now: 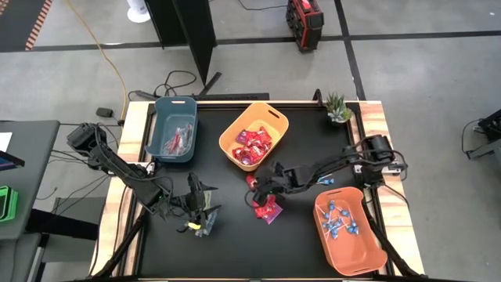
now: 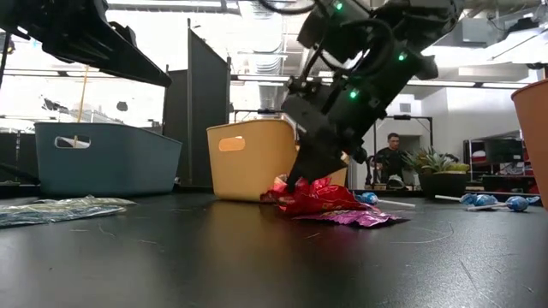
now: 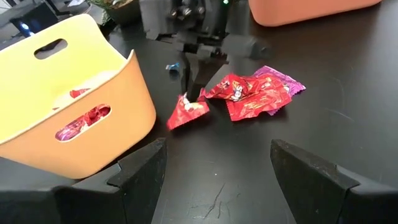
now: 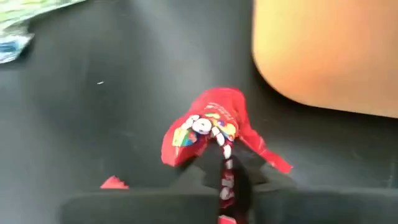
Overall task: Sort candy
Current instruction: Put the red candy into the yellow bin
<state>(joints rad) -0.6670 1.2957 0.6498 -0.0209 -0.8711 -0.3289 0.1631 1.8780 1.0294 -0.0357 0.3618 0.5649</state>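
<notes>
A red packet [image 4: 208, 127] is pinched at one edge between the closed fingertips of the right gripper [image 3: 194, 94], on the black table [image 1: 235, 243] just in front of the near corner of the yellow bin [image 1: 254, 135]. In the right wrist view the packet is seen projecting forward from the fingers, so its long axis runs on from the pincer and away from the wrist; one corner appears to touch or nearly touch the table, though this cannot be told for certain. In the left wrist view the rest of the loose red and magenta packets [image 3: 255, 93] are seen lying just beside the held one, on the side away from the yellow bin and toward the orange bin [image 1: 348, 231].

The yellow bin, in which more red packets already lie, is judged to be the destination: it stands just beyond the grasped packet, toward the far side of the table, so a short lift and a carry over its rim would be called for.

The left gripper [image 1: 197, 205] is held with its fingers spread wide and nothing between them, near the left front of the table beside a few clear packets [image 1: 200, 227] with green and blue, facing the work from a distance. The right arm is therefore the nearer one.
</notes>
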